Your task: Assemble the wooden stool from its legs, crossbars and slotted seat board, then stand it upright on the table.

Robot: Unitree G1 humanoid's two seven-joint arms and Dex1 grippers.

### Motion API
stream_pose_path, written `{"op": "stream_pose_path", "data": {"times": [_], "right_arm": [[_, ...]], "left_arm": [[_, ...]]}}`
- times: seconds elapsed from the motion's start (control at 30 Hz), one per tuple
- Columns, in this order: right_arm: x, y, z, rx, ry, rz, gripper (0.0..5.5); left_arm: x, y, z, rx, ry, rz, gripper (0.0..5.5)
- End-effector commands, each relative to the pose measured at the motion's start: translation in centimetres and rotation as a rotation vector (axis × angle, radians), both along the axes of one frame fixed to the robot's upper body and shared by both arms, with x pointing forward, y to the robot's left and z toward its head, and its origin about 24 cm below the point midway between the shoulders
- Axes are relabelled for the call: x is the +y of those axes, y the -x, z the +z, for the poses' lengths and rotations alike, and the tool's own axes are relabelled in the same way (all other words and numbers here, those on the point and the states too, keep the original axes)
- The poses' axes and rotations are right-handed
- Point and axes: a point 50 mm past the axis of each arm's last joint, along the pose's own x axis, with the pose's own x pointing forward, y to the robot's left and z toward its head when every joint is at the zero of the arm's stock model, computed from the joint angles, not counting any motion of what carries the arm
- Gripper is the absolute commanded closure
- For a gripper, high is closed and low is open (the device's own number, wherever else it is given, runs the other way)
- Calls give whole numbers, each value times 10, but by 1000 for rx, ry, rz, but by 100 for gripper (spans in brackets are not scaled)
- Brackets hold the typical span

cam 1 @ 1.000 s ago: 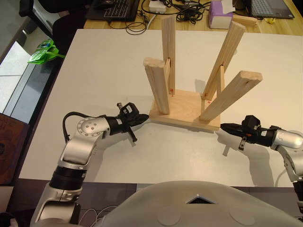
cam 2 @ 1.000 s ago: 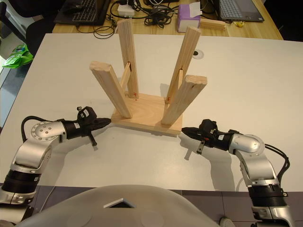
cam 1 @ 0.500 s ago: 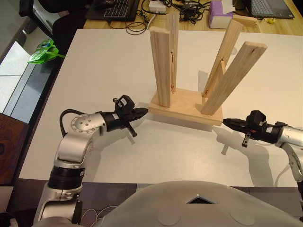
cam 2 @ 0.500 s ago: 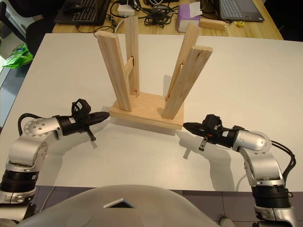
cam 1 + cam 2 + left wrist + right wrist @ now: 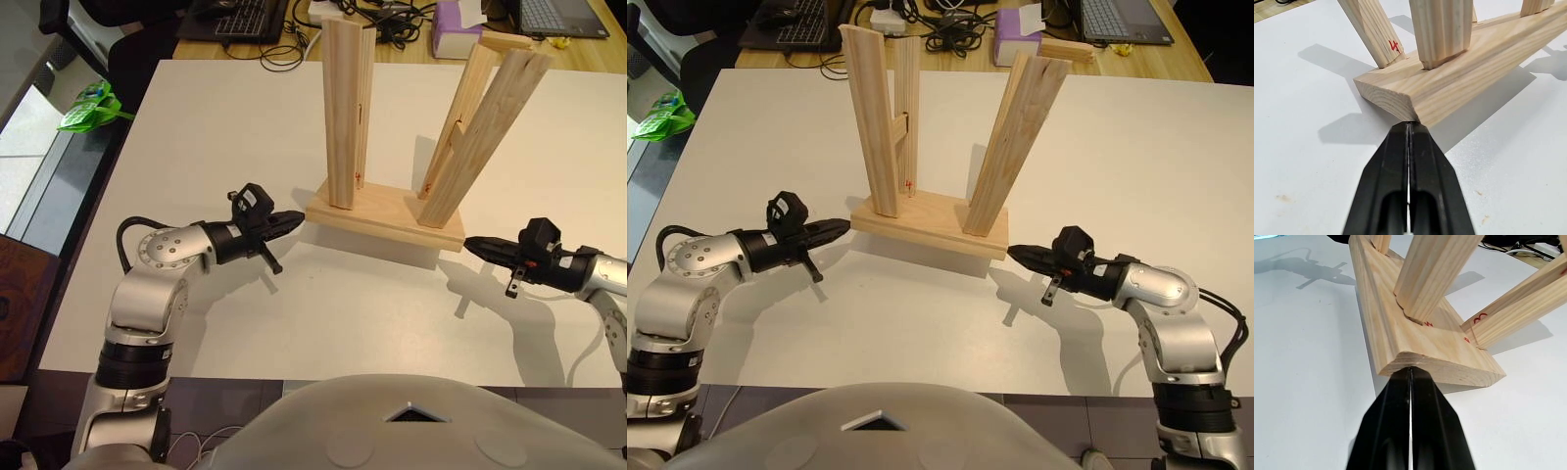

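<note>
Inverted stool mid-table: seat board (image 5: 387,211), pressed endwise between left gripper (image 5: 294,219) and right gripper (image 5: 473,243), both with fingers closed tip-to-tip, now has its near edge clear of the table (image 5: 225,117), legs (image 5: 343,108) swung from near-edge lean to near-vertical, so the flip looks begun.

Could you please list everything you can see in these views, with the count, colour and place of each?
table: one, white, under the stool.
seat board: one, pale wood, mid-table, legs pointing up.
legs: four, pale wood, rising from the seat board.
crossbars: two, pale wood, one between each pair of legs.
bag: one, green, off the table's left edge.
tissue box: one, purple, far desk.
keyboard: one, black, far desk.
laptop: one, dark, far desk.
cables: a tangle, black, far desk.
left gripper: black, jaws shut, at the board's near left corner.
right gripper: black, jaws shut, at its near right corner.
</note>
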Motion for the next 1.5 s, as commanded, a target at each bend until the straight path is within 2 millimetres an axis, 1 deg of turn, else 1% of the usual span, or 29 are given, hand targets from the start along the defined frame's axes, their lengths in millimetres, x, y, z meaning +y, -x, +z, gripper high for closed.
{"op": "stream_pose_path", "data": {"times": [0.03, 0.37, 0.6, 0.83, 1.17, 1.5], "right_arm": [[26, -4, 16, -74, -136, 97, 550], [28, -10, 28, -92, -199, 76, 550], [28, -10, 30, -93, -235, 60, 550], [29, -12, 32, -93, -252, 53, 550], [29, -13, 36, -96, -268, 51, 550], [32, -14, 37, -102, -283, 46, 550]], "left_arm": [[-35, 4, 14, -31, 158, -174, 546], [-36, 2, 19, -46, 177, -173, 546], [-41, 2, 28, -71, 252, -182, 546], [-41, 0, 30, -77, 264, -173, 546], [-46, -1, 40, -100, 299, -173, 546], [-46, -3, 44, -110, 307, -166, 546]]}}
